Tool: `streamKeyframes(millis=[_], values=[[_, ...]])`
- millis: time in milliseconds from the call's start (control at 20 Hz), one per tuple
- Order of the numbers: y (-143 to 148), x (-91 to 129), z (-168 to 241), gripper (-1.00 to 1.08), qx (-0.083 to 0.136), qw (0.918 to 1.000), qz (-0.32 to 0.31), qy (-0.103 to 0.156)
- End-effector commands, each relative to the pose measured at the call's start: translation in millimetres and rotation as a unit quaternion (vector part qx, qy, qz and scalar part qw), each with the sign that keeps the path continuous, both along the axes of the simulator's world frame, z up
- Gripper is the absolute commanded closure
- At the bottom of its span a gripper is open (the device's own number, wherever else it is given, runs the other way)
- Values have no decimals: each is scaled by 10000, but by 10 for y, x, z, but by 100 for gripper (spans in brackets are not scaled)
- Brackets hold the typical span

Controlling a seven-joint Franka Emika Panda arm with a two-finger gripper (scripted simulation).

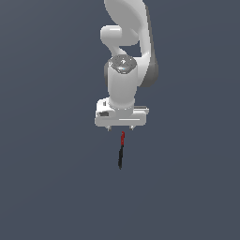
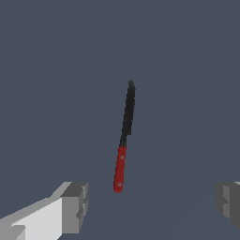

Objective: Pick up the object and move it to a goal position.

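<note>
The object (image 1: 121, 152) is a thin knife, black along most of its length with one red end, lying on the dark grey floor. In the exterior view it sits just in front of the white gripper (image 1: 120, 128), its red end nearest the gripper. The wrist view shows the object (image 2: 124, 136) lengthwise, red end toward the camera, between and ahead of the two grey fingertips (image 2: 75, 207). My gripper (image 2: 152, 204) is open and wide apart, holding nothing, and stands apart from the object.
A plain dark grey surface (image 1: 47, 187) stretches all round. The white arm (image 1: 124, 56) rises behind the gripper. No other objects or edges show.
</note>
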State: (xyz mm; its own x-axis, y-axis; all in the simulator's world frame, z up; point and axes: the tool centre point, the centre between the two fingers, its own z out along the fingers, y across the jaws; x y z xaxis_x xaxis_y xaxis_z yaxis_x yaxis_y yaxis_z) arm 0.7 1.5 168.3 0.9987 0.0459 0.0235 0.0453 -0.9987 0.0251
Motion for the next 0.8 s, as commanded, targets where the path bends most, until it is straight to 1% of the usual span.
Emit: streamKeyframes(millis=[0, 150, 450, 750], values=[[0, 0, 0, -92, 0, 10000, 0, 0], [3, -8, -1, -92, -22, 10000, 21, 16], [15, -50, -5, -92, -147, 9997, 137, 103], [17, -50, -11, -92, -151, 9997, 138, 106]])
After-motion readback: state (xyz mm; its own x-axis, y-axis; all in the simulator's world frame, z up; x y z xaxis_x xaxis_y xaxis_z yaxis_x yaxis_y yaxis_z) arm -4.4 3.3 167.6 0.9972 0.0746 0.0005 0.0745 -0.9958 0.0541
